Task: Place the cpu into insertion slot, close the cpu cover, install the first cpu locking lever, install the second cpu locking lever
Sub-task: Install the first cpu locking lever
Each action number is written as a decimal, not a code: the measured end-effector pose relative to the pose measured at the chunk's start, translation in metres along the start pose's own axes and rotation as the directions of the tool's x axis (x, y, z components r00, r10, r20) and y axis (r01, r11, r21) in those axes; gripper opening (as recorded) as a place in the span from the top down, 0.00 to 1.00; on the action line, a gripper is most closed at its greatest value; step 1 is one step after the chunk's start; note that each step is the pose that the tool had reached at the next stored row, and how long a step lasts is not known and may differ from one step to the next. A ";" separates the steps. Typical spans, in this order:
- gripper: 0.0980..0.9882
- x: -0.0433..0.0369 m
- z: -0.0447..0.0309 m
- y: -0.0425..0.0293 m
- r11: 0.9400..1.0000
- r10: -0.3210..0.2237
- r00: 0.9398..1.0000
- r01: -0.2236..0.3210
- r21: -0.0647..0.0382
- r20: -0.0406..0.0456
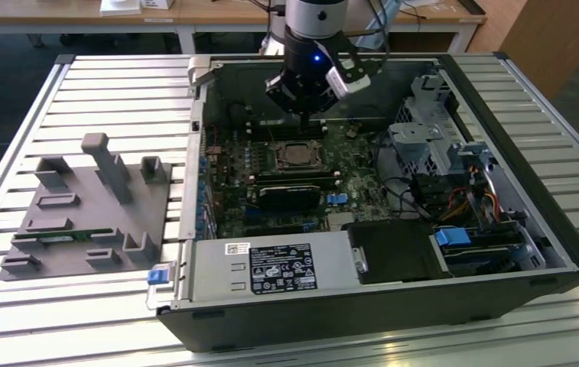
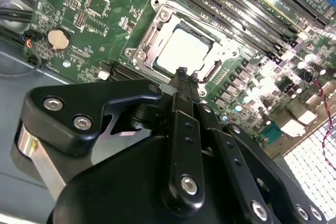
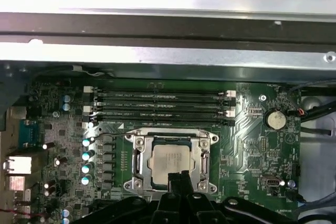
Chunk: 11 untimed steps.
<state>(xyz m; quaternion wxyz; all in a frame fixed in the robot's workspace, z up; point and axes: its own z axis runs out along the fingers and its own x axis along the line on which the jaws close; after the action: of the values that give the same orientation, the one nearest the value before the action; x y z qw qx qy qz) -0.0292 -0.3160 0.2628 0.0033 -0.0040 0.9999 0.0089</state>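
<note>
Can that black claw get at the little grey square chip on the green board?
Probably yes. The black gripper hangs close above the grey square chip, with nothing between; a silvery frame rims it.

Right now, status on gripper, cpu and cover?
Gripper shut, empty, tips beside cpu cover. Cpu seated, cover down around it. Nothing blocking.

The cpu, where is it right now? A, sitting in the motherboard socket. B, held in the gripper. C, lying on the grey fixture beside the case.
A: in the first wrist view the cpu lies flat on the motherboard, framed by the cpu cover.
</note>
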 end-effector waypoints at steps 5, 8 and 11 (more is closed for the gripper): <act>0.99 0.0091 -0.0001 0.0001 1.000 -0.002 1.000 0.002 0.000 0.015; 0.99 0.0155 -0.0001 0.0001 1.000 -0.003 1.000 0.003 -0.001 0.025; 0.99 0.0194 -0.0006 0.0002 1.000 -0.003 0.999 0.003 -0.001 0.043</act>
<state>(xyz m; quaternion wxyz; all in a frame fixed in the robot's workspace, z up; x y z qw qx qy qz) -0.0485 -0.3160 0.2632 0.0246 -0.0054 0.9996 0.0096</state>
